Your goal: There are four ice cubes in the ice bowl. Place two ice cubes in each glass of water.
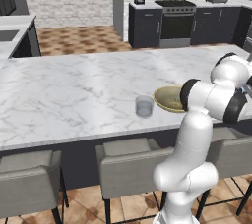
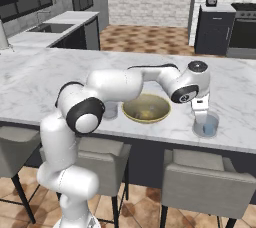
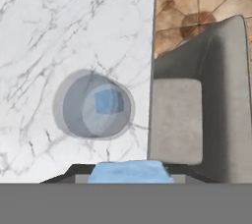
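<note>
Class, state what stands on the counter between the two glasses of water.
The ice bowl stands between the left glass and the right glass, seen in the right base view.

No readable text

No letters, numbers, brand marks or signs can be read on any surface here; the far appliances are too small and blurred to show any marking.
</note>
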